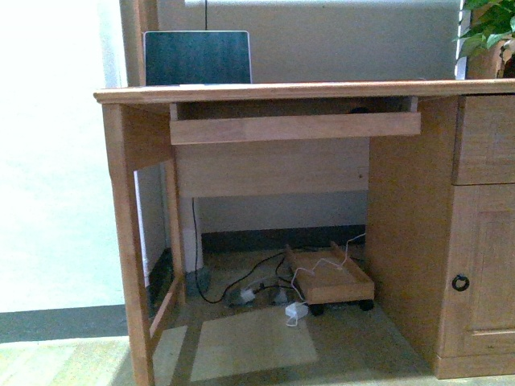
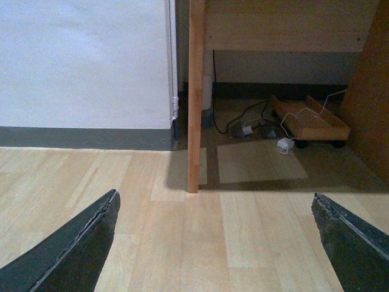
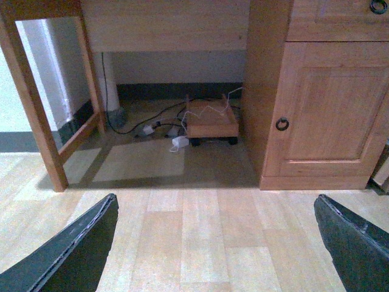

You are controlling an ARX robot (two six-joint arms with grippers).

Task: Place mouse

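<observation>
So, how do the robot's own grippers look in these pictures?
Only the finger ends show, in the wrist views. The left gripper has two dark grey fingers, wedge-shaped and narrowing to a tip, with a thin paler line along the inner edge. The right gripper looks the same. No cables or markings are visible. The front view shows no arm.

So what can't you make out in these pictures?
- Possible mouse: front view, just a dark sliver behind the pull-out tray's front board; identity unsure.
- Desk top: seen edge-on in the front view, so its surface is hidden.
- Plant: cut off by the front view's corner.
- Wrist views: aimed at the floor, no desktop.
</observation>
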